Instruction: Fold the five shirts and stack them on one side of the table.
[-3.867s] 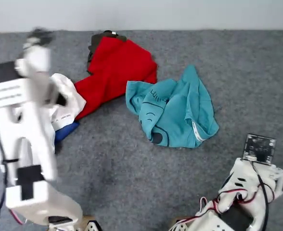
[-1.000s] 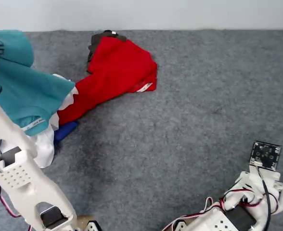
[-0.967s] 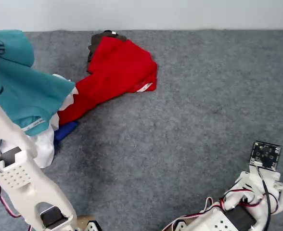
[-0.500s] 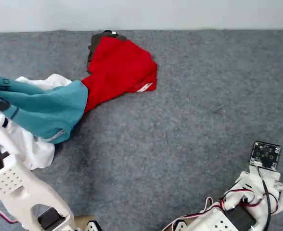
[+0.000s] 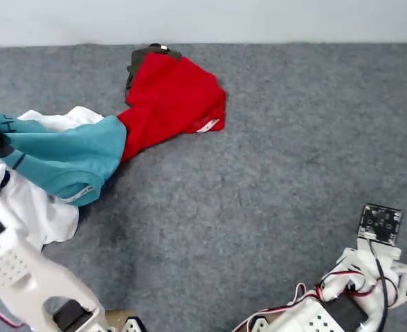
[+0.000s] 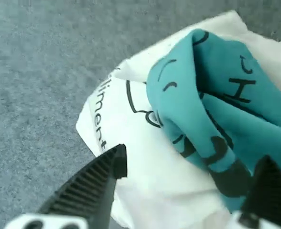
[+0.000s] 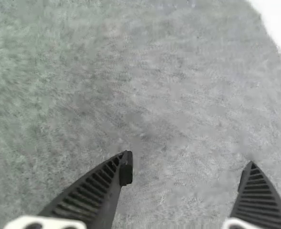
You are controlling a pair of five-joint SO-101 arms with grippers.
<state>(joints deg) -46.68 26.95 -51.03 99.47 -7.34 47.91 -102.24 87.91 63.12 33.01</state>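
At the near edge of the grey desk, the right claw hangs wide open and empty over bare surface. The left claw is likewise spread wide and grips nothing, its fingers straddling the teal shirt, which lies crumpled on top of the white shirt. That heap sits on the left arm's side of the desk, the teal shirt's edge touching the red shirt farther back, and farthest off a dark shirt peeks from under the red one's far corner, close to the wall.
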